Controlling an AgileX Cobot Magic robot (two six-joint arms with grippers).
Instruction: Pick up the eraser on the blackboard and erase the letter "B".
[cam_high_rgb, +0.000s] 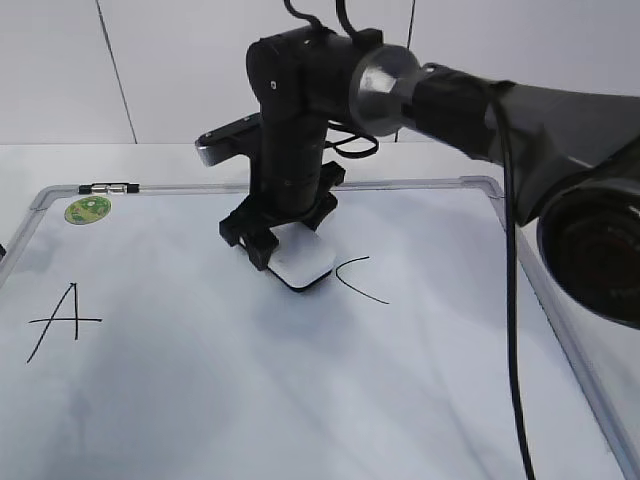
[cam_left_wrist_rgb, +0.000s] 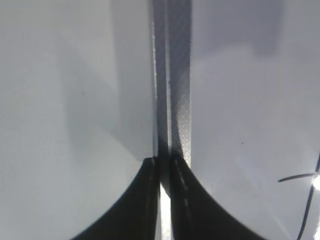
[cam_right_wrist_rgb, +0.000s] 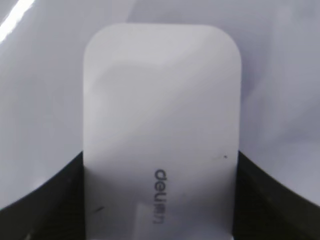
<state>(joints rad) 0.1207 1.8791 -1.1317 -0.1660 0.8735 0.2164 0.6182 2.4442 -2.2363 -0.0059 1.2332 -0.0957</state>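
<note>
My right gripper (cam_high_rgb: 275, 245) is shut on the white eraser (cam_high_rgb: 302, 262) and holds it flat on the blackboard (cam_high_rgb: 250, 400), between the letters "A" (cam_high_rgb: 62, 320) and "C" (cam_high_rgb: 358, 280). In the right wrist view the eraser (cam_right_wrist_rgb: 160, 130) fills the frame, grey lettering up, with the dark fingers (cam_right_wrist_rgb: 160, 155) on both its sides. No letter "B" shows; the spot under the eraser and gripper is hidden. My left gripper (cam_left_wrist_rgb: 164, 162) is shut and empty, hovering over the board's grey frame (cam_left_wrist_rgb: 172, 75). Only its dark tip shows at the left edge of the exterior view.
A round green sticker (cam_high_rgb: 88, 209) sits at the board's top left corner, with a small metal clip (cam_high_rgb: 112, 187) on the top frame. The right arm's thick body (cam_high_rgb: 560, 160) and cable hang over the board's right side. A white wall stands behind.
</note>
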